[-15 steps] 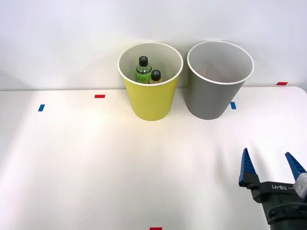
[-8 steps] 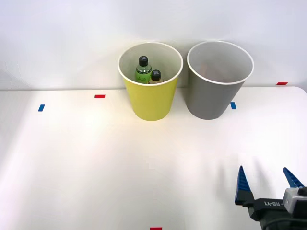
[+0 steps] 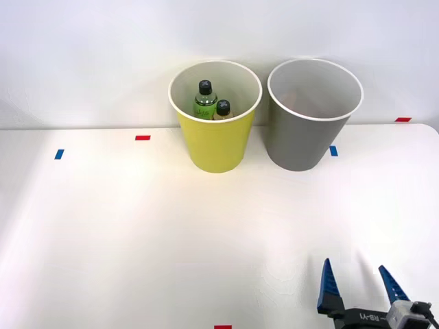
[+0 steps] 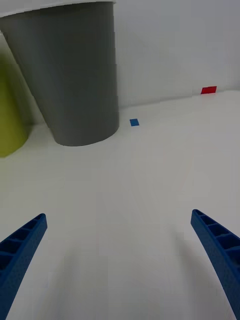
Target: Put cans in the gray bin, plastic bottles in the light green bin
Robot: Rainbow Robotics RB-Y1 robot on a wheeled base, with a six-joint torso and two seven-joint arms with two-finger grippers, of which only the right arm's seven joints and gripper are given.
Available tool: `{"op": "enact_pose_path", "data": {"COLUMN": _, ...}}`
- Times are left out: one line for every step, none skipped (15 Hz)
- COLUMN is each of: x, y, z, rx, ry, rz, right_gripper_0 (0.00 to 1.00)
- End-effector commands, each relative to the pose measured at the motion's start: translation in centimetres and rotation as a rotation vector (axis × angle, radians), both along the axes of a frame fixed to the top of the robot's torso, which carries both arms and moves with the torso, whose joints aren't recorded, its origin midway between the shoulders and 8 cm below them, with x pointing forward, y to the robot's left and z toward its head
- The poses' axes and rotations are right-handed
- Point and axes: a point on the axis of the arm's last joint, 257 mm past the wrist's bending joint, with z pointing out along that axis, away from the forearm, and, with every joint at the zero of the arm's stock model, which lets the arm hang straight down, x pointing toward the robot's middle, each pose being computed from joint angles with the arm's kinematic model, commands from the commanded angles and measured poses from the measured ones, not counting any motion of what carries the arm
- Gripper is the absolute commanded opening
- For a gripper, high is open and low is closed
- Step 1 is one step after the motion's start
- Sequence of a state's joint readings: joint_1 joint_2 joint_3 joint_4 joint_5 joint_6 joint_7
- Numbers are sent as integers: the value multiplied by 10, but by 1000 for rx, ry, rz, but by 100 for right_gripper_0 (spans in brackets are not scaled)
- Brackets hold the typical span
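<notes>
At the back of the white table the light green bin (image 3: 215,133) stands just left of the gray bin (image 3: 309,130). Two plastic bottles with black caps stand upright inside the lime one: a green bottle (image 3: 204,100) and an amber one (image 3: 221,111) whose top alone shows. The gray bin's inside looks pale, and I can make out nothing in it from here; no cans are in view. My right gripper (image 3: 359,282) is open and holds nothing, low at the table's near right, well short of both bins. In the right wrist view the gray bin (image 4: 72,75) and an edge of the light green bin (image 4: 10,115) stand beyond the open gripper (image 4: 120,250).
Small tape marks dot the table (image 3: 137,226): red (image 3: 142,138) and blue (image 3: 59,154) at the left, blue (image 3: 333,151) by the gray bin, red (image 3: 402,119) at the far right, red (image 3: 222,327) at the near edge. A white wall rises right behind the bins.
My right gripper has drawn back toward the near edge and slightly left, staying open. The bins and the bottles have not moved.
</notes>
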State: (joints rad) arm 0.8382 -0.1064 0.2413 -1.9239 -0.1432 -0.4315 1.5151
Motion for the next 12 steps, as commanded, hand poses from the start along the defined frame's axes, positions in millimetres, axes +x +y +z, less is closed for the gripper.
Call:
{"op": "enact_pose_path", "data": {"x": -3, "y": 7, "z": -6, "rx": 34, "ry": -28, "rz": 23, "right_gripper_0": 100}}
{"op": "enact_pose_path", "data": {"x": -5, "y": 8, "z": -5, "rx": 15, "ry": -34, "rz": 34, "right_gripper_0": 100}}
{"op": "enact_pose_path", "data": {"x": -8, "y": 10, "z": -2, "rx": -8, "ry": -43, "rz": 46, "right_gripper_0": 100}}
{"op": "enact_pose_path", "data": {"x": -12, "y": 11, "z": 1, "rx": -26, "ry": -55, "rz": 54, "right_gripper_0": 100}}
{"op": "enact_pose_path", "data": {"x": -15, "y": 13, "z": 2, "rx": -38, "ry": -63, "rz": 64, "right_gripper_0": 100}}
{"op": "enact_pose_path", "data": {"x": -18, "y": 14, "z": 4, "rx": -55, "ry": -69, "rz": 75, "right_gripper_0": 100}}
{"op": "enact_pose_path", "data": {"x": -18, "y": 15, "z": 5, "rx": -72, "ry": -73, "rz": 82, "right_gripper_0": 100}}
{"op": "enact_pose_path", "data": {"x": -18, "y": 18, "z": 6, "rx": -91, "ry": -75, "rz": 91, "right_gripper_0": 100}}
{"op": "enact_pose_path", "data": {"x": -20, "y": 19, "z": 8, "rx": -99, "ry": -83, "rz": 92, "right_gripper_0": 100}}
{"op": "enact_pose_path", "data": {"x": -22, "y": 20, "z": 13, "rx": -109, "ry": -104, "rz": 92, "right_gripper_0": 100}}
{"op": "enact_pose_path", "data": {"x": -25, "y": 20, "z": 19, "rx": -113, "ry": -126, "rz": 90, "right_gripper_0": 100}}
{"op": "enact_pose_path", "data": {"x": -27, "y": 20, "z": 24, "rx": -116, "ry": -146, "rz": 85, "right_gripper_0": 100}}
